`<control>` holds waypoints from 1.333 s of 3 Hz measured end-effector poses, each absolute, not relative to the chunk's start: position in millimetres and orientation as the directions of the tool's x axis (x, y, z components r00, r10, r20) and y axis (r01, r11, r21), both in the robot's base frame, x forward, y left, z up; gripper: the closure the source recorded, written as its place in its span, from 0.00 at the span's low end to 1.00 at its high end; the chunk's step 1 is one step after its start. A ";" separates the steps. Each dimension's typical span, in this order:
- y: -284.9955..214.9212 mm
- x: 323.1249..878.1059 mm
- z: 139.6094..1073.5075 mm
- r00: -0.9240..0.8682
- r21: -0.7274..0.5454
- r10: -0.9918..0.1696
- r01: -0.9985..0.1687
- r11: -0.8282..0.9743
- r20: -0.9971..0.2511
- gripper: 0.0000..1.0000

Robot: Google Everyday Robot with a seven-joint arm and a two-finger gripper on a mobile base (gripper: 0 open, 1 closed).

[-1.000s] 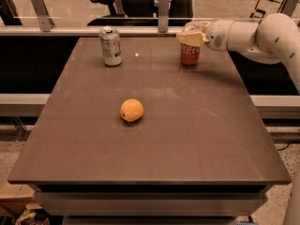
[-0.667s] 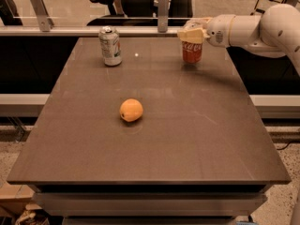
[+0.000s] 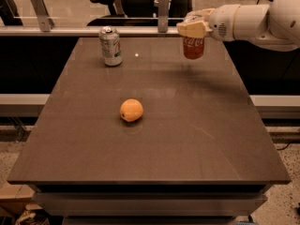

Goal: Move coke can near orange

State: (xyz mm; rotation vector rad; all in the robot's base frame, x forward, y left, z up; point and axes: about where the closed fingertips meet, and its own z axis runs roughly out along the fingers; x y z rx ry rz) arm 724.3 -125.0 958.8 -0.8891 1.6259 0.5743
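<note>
The red coke can [image 3: 193, 48] hangs upright in the air above the far right part of the table, lifted off the surface. My gripper [image 3: 192, 30] comes in from the right on the white arm and is shut on the can's top. The orange [image 3: 131, 110] lies on the table near the middle, well to the left of and nearer than the can.
A silver-white can with green markings [image 3: 110, 46] stands at the far left of the brown table [image 3: 197, 139]. A metal rail [image 3: 84, 31] with posts runs behind the table's far edge. Office chairs stand beyond it.
My gripper has lifted the coke can off the table and carried it slightly up. The orange and the silver-white can have not moved.
</note>
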 end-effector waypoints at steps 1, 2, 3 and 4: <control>-118.8 705.6 971.2 -0.048 -0.095 -0.225 -0.809 0.580 -0.973 1.00; -113.0 686.5 979.3 -0.020 -0.099 -0.201 -0.822 0.561 -0.979 1.00; -106.4 663.0 986.6 -0.009 -0.107 -0.203 -0.828 0.550 -0.979 1.00; -101.7 638.0 991.5 -0.026 -0.110 -0.230 -0.822 0.559 -0.973 1.00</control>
